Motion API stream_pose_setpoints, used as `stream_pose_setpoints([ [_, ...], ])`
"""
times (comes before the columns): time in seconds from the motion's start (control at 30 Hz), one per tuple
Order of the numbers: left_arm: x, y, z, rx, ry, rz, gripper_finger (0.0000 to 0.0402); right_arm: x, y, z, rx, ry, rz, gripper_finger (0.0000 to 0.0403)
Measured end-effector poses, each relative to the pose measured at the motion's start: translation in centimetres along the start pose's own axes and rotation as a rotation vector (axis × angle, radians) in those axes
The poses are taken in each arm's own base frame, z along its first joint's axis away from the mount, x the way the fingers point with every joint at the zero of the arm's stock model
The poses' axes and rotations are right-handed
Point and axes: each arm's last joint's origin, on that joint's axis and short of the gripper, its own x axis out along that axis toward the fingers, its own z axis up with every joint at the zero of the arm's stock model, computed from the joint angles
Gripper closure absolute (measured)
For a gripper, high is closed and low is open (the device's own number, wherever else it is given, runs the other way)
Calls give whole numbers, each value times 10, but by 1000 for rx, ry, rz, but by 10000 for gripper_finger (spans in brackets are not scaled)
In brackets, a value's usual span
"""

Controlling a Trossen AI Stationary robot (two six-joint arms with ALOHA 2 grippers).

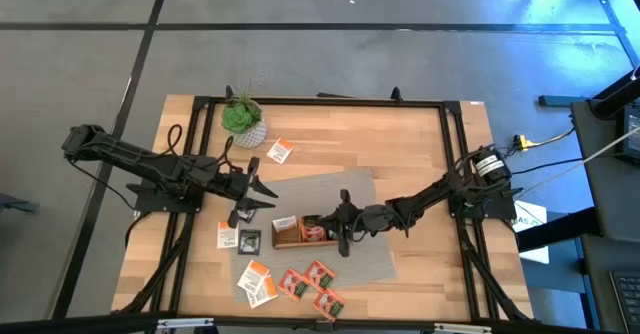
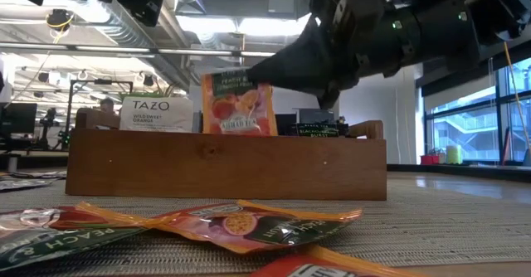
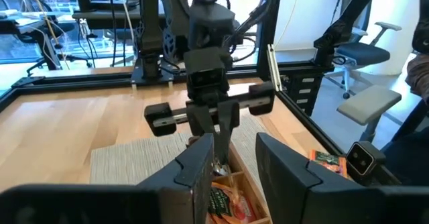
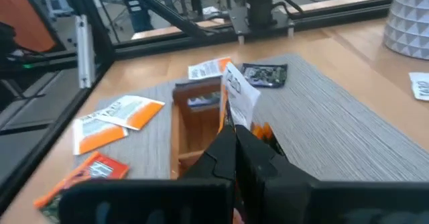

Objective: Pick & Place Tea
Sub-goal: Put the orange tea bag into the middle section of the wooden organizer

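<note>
Red sachets (image 2: 224, 225) are lying flat at the near edge of the grey mat (image 1: 380, 259), closest to the low camera, waiting as part of the loose supply I am working through. White-and-orange sachets (image 1: 256, 282) are lying just beside them toward the tabletop's (image 1: 410, 144) near-left corner, and 1 more white-and-orange sachet (image 1: 281, 152) is resting apart, near the small plant (image 1: 242, 117) at the far-left corner.

I am holding my right claw (image 1: 340, 226) over the middle of the wooden tray (image 2: 226, 164), which is sitting on the mat with its long axis running left to right along the tabletop. The claw's fingers are pinched tight on the top edge of a red-and-orange sachet (image 4: 240, 100), gripping it by the edge so that it hangs on edge and can slide down between the tray's walls. Its flat faces are standing roughly upright, its long axis pointing up and down, and its lower edge seems to be at or just inside the tray.

Another sachet is standing upright in the tray already: a white 1 (image 2: 156, 114) toward 1 end, filed on edge to save room.

My left claw (image 1: 255, 196) is hovering off the tray's left end, jaws partly apart with nothing between them, kept clear so the right arm has room.
</note>
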Motion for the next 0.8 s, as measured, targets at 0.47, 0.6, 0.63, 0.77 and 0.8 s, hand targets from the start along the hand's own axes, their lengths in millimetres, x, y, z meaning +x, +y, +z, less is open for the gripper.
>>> stream_pose_setpoints([
  [0.47, 0, 0, 0, 0, 0, 0, 293, 9, 2, -26, -108, -27, -19, 394],
  [0.6, 0, 0, 0, 0, 0, 0, 294, 8, 4, -26, -125, -39, -24, 397],
  [0.63, 0, 0, 0, 0, 0, 0, 293, 8, 5, -27, -128, -39, -29, 398],
  [0.77, 0, 0, 0, 0, 0, 0, 290, 6, 10, -30, -143, -24, -54, 398],
  [0.8, 0, 0, 0, 0, 0, 0, 291, 5, 10, -30, -143, -25, -60, 396],
])
